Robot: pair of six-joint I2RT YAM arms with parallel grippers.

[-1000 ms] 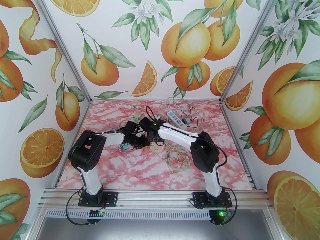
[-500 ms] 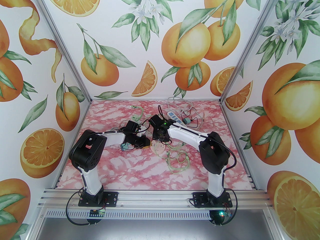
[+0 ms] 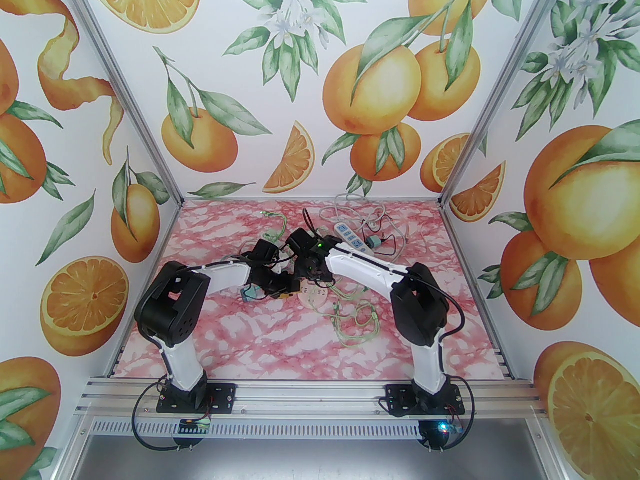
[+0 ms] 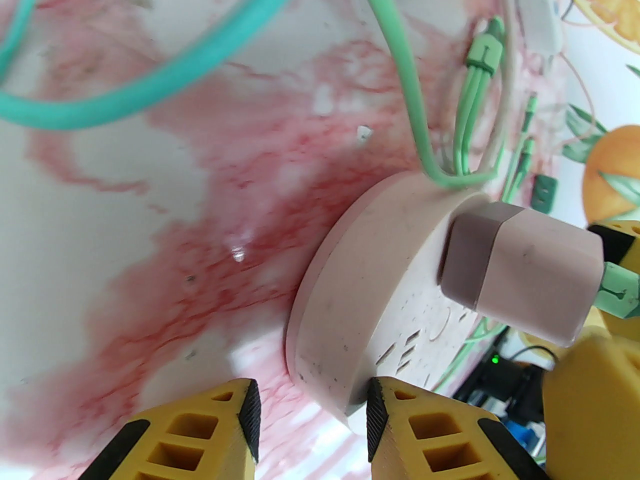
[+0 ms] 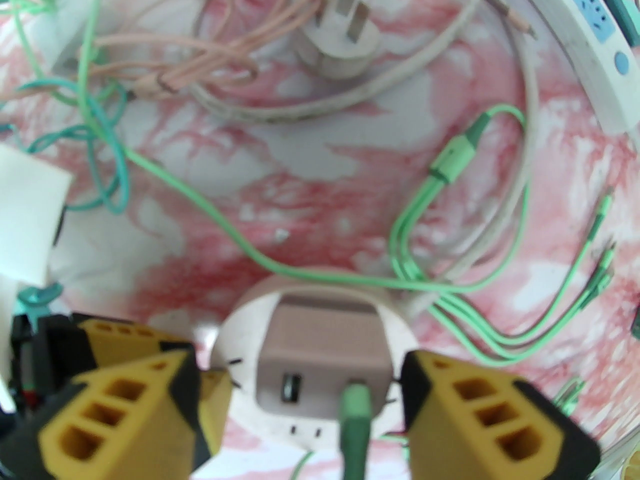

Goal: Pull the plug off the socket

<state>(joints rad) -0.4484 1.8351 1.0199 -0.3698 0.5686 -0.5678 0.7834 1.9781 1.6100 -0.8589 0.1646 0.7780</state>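
Plug (image 5: pixel 320 340) seated in socket (image 4: pixel 350 288); right jaws straddle it, gaps both sides.

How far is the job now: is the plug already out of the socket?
Done: nothing yet; the plug sits in the round socket. In hand: the right gripper, jaws open, flanks the plug; the left gripper is at the socket's rim. To do: close, then pull.

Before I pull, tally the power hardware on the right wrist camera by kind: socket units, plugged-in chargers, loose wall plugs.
Socket units: 2 (round pink socket, white power strip)
Plugged-in chargers: 1 (pink charger)
Loose wall plugs: 1 (white three-pin plug)
Total: 4
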